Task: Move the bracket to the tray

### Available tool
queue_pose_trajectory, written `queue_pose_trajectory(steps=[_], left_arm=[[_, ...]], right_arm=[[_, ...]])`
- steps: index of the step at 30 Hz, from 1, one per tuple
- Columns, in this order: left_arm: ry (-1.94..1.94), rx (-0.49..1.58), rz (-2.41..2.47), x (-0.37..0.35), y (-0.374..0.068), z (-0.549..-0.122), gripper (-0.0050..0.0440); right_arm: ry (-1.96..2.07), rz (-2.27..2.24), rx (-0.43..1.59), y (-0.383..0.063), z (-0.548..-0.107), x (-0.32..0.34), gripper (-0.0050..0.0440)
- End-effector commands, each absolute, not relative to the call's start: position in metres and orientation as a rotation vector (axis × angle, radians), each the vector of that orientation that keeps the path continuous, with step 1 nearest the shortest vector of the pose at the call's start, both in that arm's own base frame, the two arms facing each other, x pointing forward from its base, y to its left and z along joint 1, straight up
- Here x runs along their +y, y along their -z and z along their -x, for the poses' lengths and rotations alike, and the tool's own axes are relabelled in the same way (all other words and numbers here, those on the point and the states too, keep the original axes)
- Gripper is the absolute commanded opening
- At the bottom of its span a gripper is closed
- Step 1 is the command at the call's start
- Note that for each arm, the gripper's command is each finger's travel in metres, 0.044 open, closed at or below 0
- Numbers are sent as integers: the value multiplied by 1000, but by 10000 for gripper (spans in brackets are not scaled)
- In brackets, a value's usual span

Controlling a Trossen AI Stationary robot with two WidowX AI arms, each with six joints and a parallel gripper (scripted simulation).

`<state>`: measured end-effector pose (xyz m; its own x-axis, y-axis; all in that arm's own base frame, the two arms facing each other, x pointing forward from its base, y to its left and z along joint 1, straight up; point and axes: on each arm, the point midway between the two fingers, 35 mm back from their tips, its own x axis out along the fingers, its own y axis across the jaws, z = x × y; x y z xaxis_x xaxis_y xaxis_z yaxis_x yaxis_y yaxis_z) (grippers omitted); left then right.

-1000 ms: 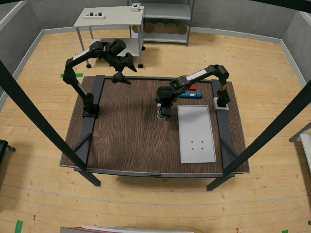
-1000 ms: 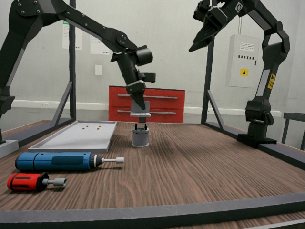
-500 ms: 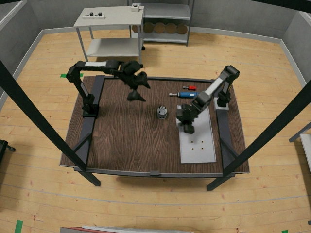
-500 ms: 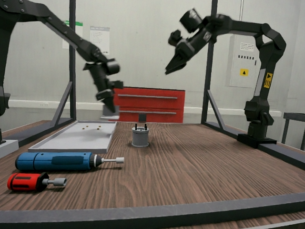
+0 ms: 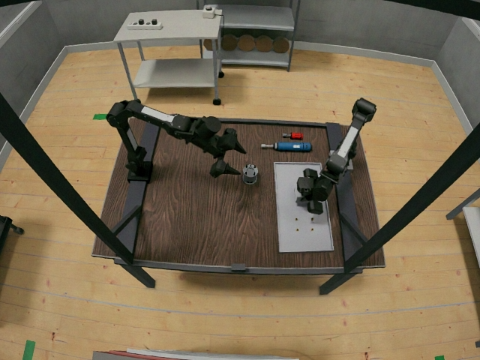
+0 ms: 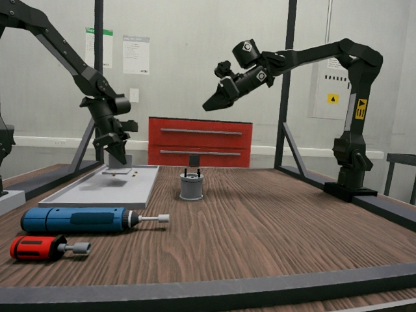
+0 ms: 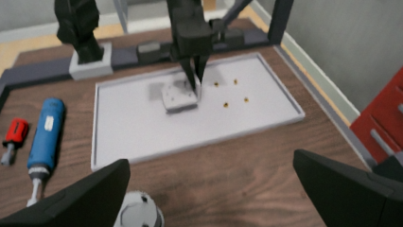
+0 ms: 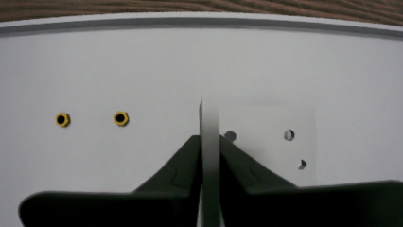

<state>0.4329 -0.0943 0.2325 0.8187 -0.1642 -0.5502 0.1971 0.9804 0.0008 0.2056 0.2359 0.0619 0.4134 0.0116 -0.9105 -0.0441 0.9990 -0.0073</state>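
Observation:
My right gripper [image 5: 312, 201] is shut on the grey bracket [image 5: 300, 199], pinching its upright flange [image 8: 209, 142]. The bracket's flat plate [image 8: 267, 142] hangs level just above the floor of the grey tray [image 5: 304, 209], near the tray's middle; a shadow lies under it [image 6: 110, 182]. It also shows in the left wrist view [image 7: 180, 96]. The grey joint module [image 5: 250, 174] [image 6: 191, 174] stands upright on the table, its studs bare. My left gripper [image 5: 237, 158] is wide open and empty, raised above the table beside the module [image 7: 137, 215].
Several yellow nuts lie in the tray beyond the bracket [image 8: 90, 118]. A blue screwdriver [image 5: 289, 146] and a red one [image 5: 293, 135] lie at the table's far edge behind the tray. A red cabinet [image 6: 199, 142] stands off the table.

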Motion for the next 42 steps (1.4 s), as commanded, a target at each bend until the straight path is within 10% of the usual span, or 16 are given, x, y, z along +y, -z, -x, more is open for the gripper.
queue_pose_trajectory(steps=[1, 42], left_arm=[[186, 552, -51, -95, -235, -437, 440], [190, 528, -51, -95, -246, -437, 440]], right_arm=[[-40, 14, 1121, -66, -204, 237, -50], [-41, 13, 1119, -38, -205, 239, -50]])
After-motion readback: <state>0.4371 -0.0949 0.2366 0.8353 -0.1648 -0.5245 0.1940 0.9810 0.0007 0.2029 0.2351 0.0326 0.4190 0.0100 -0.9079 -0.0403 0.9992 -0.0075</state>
